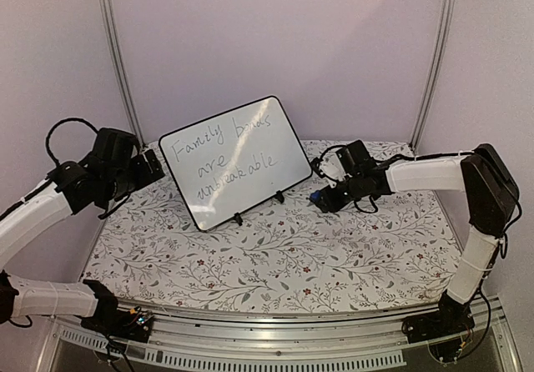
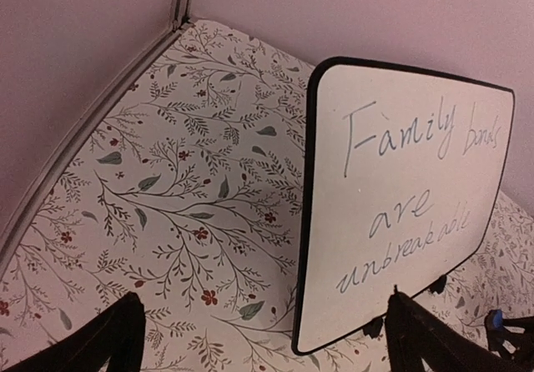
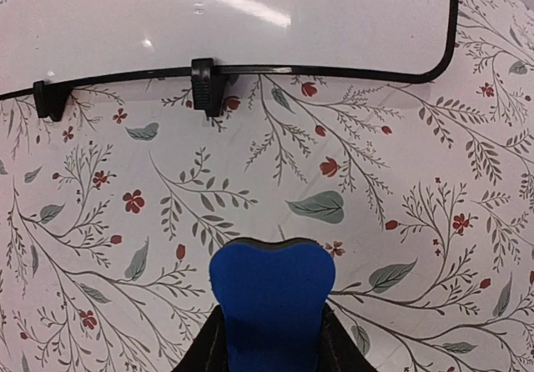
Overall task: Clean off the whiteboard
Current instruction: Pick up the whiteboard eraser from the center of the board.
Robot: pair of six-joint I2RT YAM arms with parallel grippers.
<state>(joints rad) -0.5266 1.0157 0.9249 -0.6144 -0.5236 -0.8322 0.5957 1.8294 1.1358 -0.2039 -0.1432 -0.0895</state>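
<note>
Whiteboard [image 1: 229,159] propped up, its writing not erased.
White rectangular board with a thin black rim and rounded corners. It stands on two black clip feet [image 1: 238,219] toward the back of the flowered bench [image 1: 275,263], leaning backward. Dark handwriting in three lines reads "Family bonds are unbreakable".

Top view: soft, even light from above, lavender cast on walls [image 1: 292,38]. Faint shadow under whiteboard [image 1: 229,159] on surface [image 1: 334,247]. Sharp throughout.

Left wrist view: dimmer, pinkish. Wall edge bows at far left. Left hand [image 2: 263,326] fingers near-black, no detail.

Right wrist view: brightest. White glare streak across the board. Board rim bends with wide-lens distortion. Eraser [image 3: 271,301] close to lens, slightly soft, saturated blue.
</note>
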